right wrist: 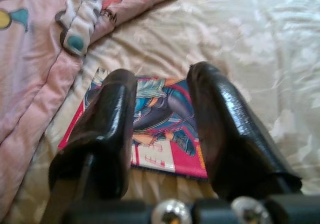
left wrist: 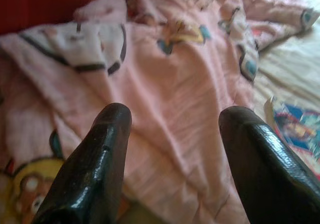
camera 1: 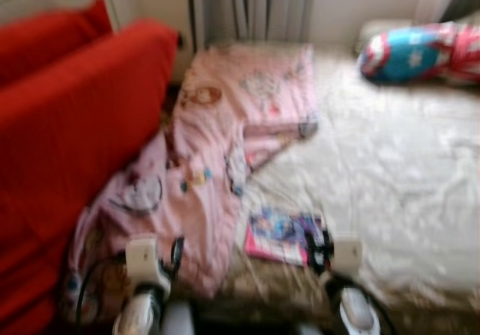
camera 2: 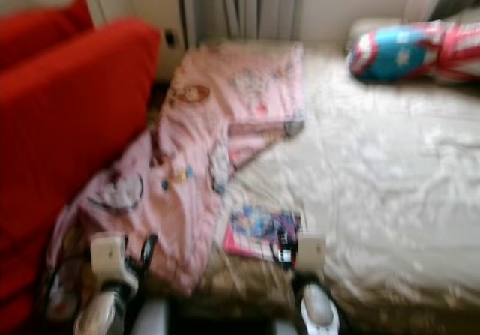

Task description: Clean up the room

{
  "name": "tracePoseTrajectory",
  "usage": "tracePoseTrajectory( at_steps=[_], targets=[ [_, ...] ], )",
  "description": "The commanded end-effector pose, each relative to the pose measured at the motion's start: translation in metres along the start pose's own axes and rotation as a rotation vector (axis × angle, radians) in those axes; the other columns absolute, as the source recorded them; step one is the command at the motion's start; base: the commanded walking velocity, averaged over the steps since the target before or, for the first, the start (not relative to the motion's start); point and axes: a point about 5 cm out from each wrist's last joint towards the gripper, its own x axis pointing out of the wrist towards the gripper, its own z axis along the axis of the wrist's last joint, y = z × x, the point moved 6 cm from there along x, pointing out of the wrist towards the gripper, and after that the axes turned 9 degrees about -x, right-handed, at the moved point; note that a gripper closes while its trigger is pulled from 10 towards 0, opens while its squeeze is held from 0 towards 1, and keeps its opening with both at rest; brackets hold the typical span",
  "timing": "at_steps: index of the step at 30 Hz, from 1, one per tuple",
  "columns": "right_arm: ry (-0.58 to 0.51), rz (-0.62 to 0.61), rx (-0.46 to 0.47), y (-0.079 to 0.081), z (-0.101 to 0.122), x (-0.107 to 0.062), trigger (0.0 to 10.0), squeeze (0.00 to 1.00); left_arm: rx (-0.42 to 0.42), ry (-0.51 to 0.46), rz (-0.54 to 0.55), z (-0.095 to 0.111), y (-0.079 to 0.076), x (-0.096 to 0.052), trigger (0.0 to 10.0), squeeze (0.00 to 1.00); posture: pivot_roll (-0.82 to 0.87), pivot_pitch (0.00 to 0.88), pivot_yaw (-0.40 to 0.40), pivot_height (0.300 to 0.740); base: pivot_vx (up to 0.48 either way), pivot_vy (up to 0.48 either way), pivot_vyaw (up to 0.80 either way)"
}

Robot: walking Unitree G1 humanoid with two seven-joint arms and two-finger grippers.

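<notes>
Book (right wrist: 160, 129) is lying flat on the bed (camera 1: 390, 170), straight ahead of the right tool (right wrist: 160, 111), whose two black fingers are standing apart with nothing between them, framing the cover in the right wrist view. In the head views the book is sitting near the bed's front edge, just beside the right tool and well apart from the left one, so the right arm is plainly the nearer. Its long axis appears to be running along the tool's line of reach rather than across it, though blur is making that hard to fix. The cover is showing a pink border and a blue cartoon figure; it is looking thin and stiff, and I judge it will need pinching by an edge.

Blanket (camera 1: 225, 155), pink with cartoon prints, is sprawling rumpled over the bed's left part, one edge lying just beside the book. The left tool (left wrist: 175, 134) is hovering over it, fingers spread wide and empty. A red sofa (camera 1: 75, 125) is flanking the bed, and a blue-and-red pillow (camera 1: 420, 50) is resting at the far end.
</notes>
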Motion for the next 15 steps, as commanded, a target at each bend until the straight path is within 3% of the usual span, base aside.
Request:
tracePoseTrajectory(
  at_steps=[1, 9, 10, 15],
  targets=[
    [0.008, 0.003, 0.001, 0.0005, -0.0009, 0.0007, 10.0, 0.0, -0.005, -0.025, -0.019, 0.0086, -0.0045, 0.0051, 10.0, 0.0, 0.03, 0.037, -0.064, 0.64, 0.0, 0.0, 0.0],
    [0.008, 0.005, 0.005, 0.0011, -0.0005, 0.0019, 10.0, 0.0, -0.011, -0.022, -0.026, 0.0083, -0.005, 0.005, 10.0, 0.0, 0.03, 0.036, -0.063, 0.64, 0.0, 0.0, 0.0],
    [0.004, 0.01, 0.01, 0.0018, 0.0, 0.002, 10.0, 1.0, -0.01, -0.021, -0.027, 0.0084, -0.005, 0.0052, 10.0, 0.0, 0.03, 0.036, -0.063, 0.64, 0.0, 0.0, 0.0],
    [0.004, 0.015, 0.018, 0.0026, -0.0005, 0.0016, 10.0, 1.0, -0.01, -0.021, -0.031, 0.0089, -0.0055, 0.0053, 10.0, 0.0, 0.03, 0.035, -0.062, 0.64, 0.0, 0.0, 0.0]
  ],
)
